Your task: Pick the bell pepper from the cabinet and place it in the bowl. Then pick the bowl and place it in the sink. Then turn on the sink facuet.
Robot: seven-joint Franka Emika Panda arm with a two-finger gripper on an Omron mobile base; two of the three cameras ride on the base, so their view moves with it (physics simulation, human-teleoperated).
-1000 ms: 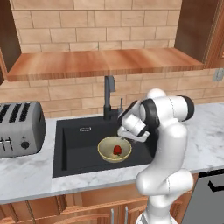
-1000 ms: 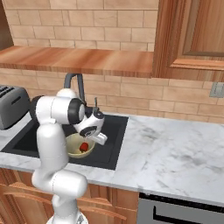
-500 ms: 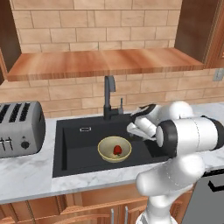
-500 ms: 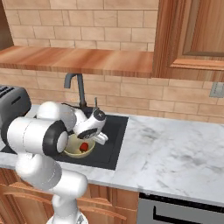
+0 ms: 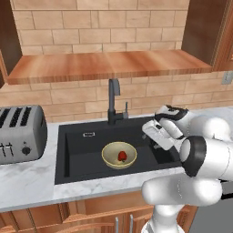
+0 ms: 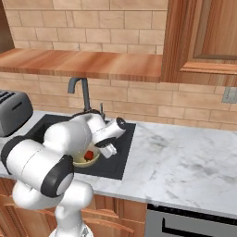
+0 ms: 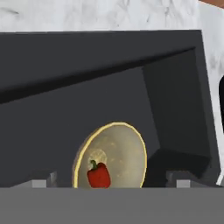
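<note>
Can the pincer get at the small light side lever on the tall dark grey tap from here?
Probably yes. The pincer hangs over the black sink, right of the lever, with nothing between them; the beige bowl with the red pepper sits lower.

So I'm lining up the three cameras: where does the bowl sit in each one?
Left base view: bowl mid-frame, on the sink floor.
Right base view: bowl left of center, partly behind the arm.
Hand view: bowl bottom center.
Shared landmark: the red pepper inside it.
</note>
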